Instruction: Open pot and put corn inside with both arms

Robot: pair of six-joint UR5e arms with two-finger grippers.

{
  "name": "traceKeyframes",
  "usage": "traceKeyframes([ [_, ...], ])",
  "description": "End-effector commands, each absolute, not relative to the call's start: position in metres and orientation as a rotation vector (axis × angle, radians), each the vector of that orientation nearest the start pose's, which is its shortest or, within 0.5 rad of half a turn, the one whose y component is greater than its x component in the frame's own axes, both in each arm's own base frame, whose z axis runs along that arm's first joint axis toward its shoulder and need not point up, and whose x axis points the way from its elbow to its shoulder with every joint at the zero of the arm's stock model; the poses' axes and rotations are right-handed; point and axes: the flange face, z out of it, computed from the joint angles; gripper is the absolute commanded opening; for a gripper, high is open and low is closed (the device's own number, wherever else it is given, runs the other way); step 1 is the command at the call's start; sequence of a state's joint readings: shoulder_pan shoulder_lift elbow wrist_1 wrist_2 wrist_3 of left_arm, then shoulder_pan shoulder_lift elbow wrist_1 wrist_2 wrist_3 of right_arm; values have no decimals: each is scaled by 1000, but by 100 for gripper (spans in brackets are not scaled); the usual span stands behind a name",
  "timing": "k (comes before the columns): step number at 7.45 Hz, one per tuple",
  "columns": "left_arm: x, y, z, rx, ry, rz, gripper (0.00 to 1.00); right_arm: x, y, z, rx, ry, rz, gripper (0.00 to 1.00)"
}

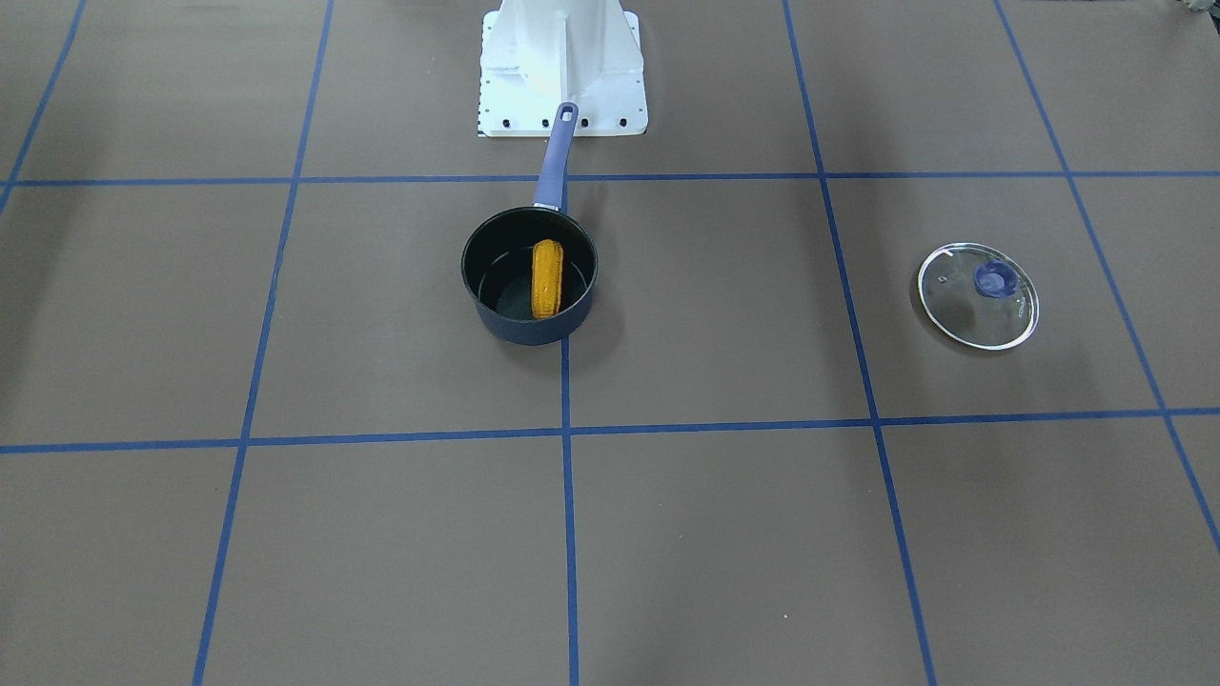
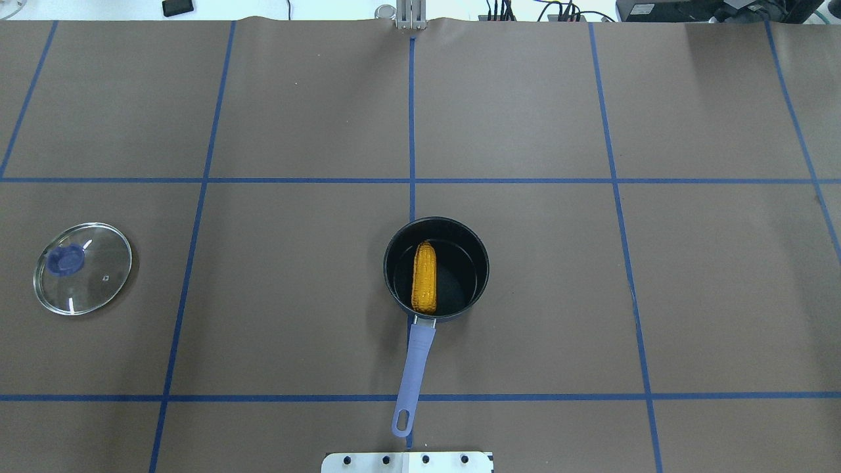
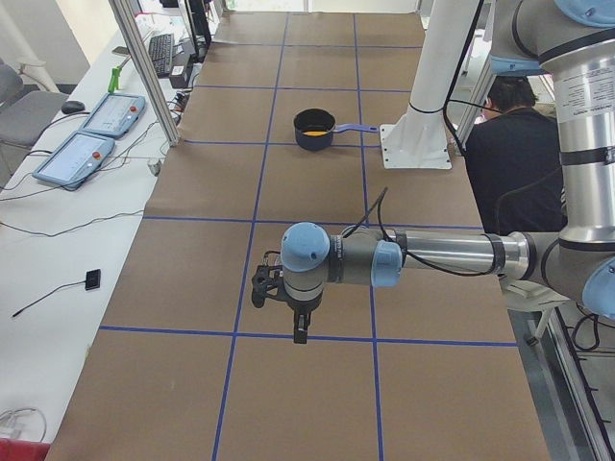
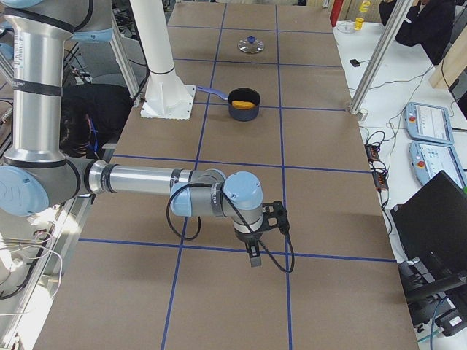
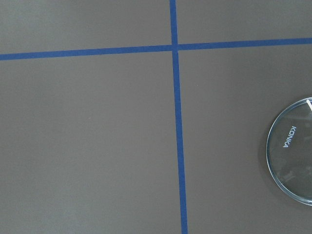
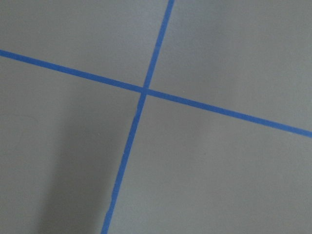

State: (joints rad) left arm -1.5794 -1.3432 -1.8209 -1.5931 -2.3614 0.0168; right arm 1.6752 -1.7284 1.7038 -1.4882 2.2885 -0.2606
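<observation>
The left arm (image 3: pixel 432 254) and right arm (image 4: pixel 139 177) are hanging over the counter's opposite ends; I cannot tell how their jaws are standing. The corn (image 2: pixel 424 276) is lying inside the uncovered pot (image 2: pixel 483 269) at the counter's middle, long axis running near-to-far, about equally distant from both arms.

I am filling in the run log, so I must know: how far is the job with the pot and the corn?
Done: the glass lid lies on the table, apart from the pot, and the corn lies inside the pot. In hand: nothing; the left pincer and right pincer hang over the table, far from the pot. Left: nothing that I can see.
</observation>
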Motion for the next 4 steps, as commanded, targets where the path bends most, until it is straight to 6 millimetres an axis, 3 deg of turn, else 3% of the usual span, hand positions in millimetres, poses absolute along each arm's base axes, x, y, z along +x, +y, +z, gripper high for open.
traceKeyframes([
  [1, -66, -396, 640, 41, 789, 22, 99, 122, -407, 682, 132, -624, -137, 100],
  [2, -66, -396, 641, 36, 790, 20, 99, 120, -405, 698, 108, -643, -125, 100],
  [4, -65, -397, 639, 43, 791, 27, 99, 117, -413, 681, 158, -644, -161, 100],
])
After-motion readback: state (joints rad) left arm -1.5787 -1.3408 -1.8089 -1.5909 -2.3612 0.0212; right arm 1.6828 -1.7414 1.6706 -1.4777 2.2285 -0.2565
